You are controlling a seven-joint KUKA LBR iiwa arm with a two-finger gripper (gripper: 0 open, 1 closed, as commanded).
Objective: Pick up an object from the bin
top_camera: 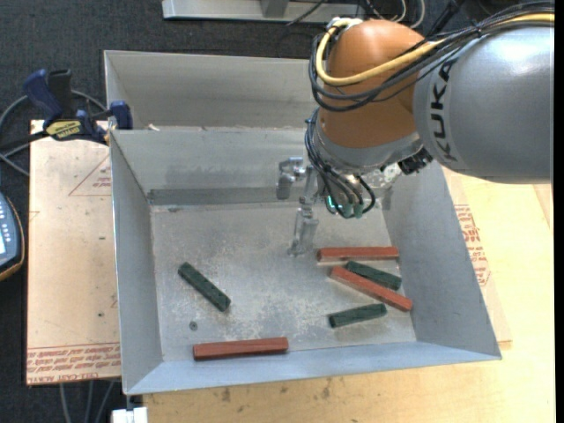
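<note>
My gripper (300, 243) hangs below the orange wrist cover, low over the bin's floor a little right of centre, with nothing seen in it. Just to its right lies a red-brown bar (358, 254), whose left end is closest to the gripper's tip. Below that bar a dark green bar (375, 275) lies alongside a second red-brown bar (372, 290), both slanting down to the right.
Another dark green bar (357, 315) lies near the bin's right front. A slanted dark green bar (204, 287) rests at the left, and a long red-brown bar (240, 348) lies along the front wall. The arm and its cables cover the bin's upper right.
</note>
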